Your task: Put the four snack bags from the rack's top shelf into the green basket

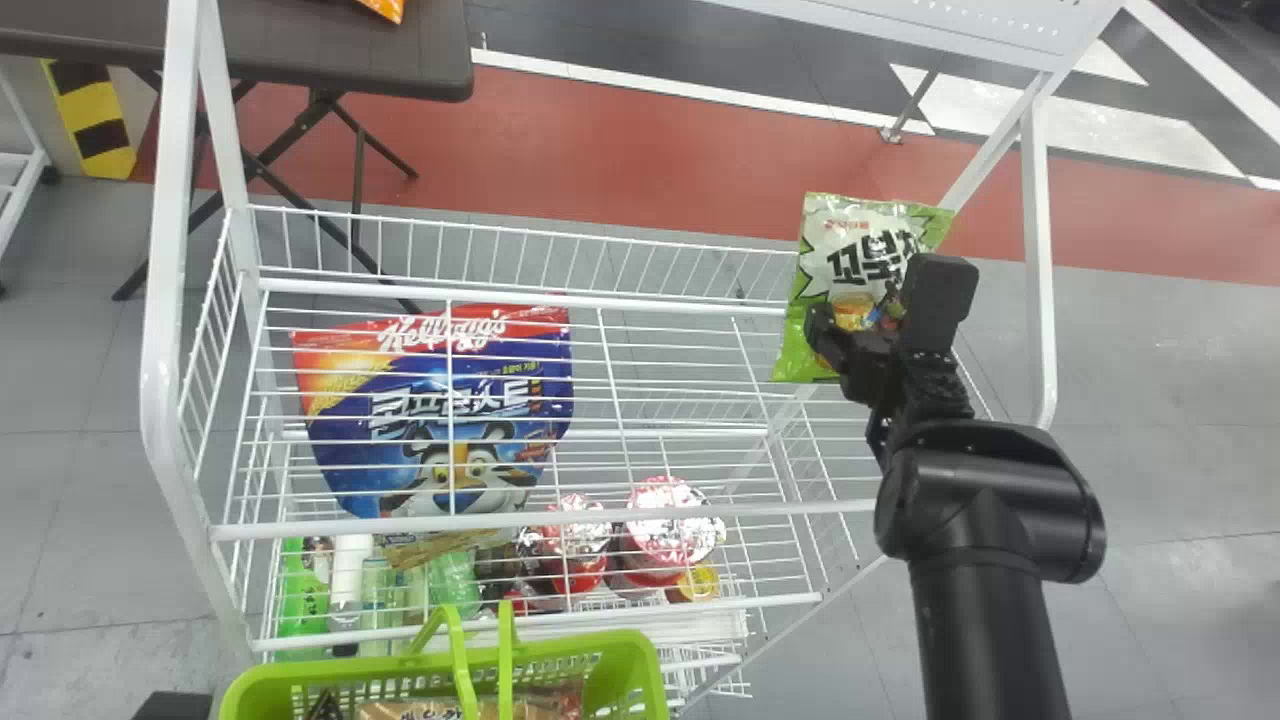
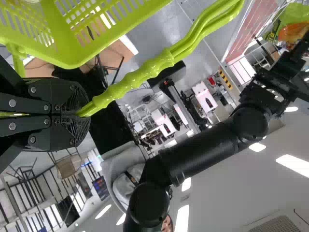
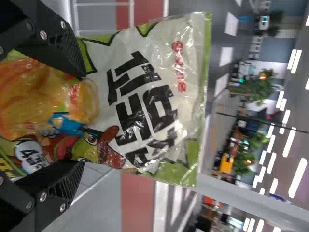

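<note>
The right pincer clamps the green snack bag between spread fingers. This looks like the transfer step; next, swing left and back over the basket, whose handle the left pincer grips.

A workshop-like hall: painted floor, strip lights.

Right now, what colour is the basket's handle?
The handle is lime green, clearest in the left wrist view.
</note>
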You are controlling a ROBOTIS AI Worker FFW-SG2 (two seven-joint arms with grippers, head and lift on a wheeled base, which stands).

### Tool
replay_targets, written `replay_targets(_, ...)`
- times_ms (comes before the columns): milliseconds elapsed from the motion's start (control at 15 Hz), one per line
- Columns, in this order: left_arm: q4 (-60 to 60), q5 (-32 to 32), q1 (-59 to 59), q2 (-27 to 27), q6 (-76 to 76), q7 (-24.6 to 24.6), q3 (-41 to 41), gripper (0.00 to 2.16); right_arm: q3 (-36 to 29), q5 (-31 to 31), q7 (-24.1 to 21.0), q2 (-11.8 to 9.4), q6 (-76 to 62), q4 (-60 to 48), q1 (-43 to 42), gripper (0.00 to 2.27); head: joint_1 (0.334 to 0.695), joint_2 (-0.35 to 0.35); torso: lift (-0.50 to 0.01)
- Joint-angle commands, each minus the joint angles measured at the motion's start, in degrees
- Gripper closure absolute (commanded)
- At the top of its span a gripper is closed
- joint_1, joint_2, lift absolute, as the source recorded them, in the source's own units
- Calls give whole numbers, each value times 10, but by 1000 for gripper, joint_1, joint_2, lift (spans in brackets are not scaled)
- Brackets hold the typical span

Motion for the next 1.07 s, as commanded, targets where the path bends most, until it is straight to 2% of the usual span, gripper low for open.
replay_targets(0,0,-1,-3,-1,5,0,0,2054,0,-6,5,3,-13,-46,32,2223,695,-350,0)
replay_targets(200,0,-2,-5,-1,6,0,-2,2054,-3,-15,4,16,-55,-85,60,2223,695,-350,0)
replay_targets(333,0,-2,-5,-1,6,0,-2,2054,-8,-53,8,16,-51,-131,85,2223,695,-350,0)
replay_targets(467,0,-1,-5,-1,6,0,-1,2054,0,-77,17,16,-16,-223,141,2223,695,-350,0)
replay_targets(733,0,-1,-5,-1,6,0,-1,2054,-10,-169,54,19,93,-409,270,2219,695,-350,0)
replay_targets(867,1,0,-5,-1,6,0,1,2054,-37,-225,91,45,153,-496,348,2219,695,-350,0)
replay_targets(1000,2,3,-5,-2,5,1,1,2054,-76,-292,156,73,255,-543,396,2219,695,-350,0)
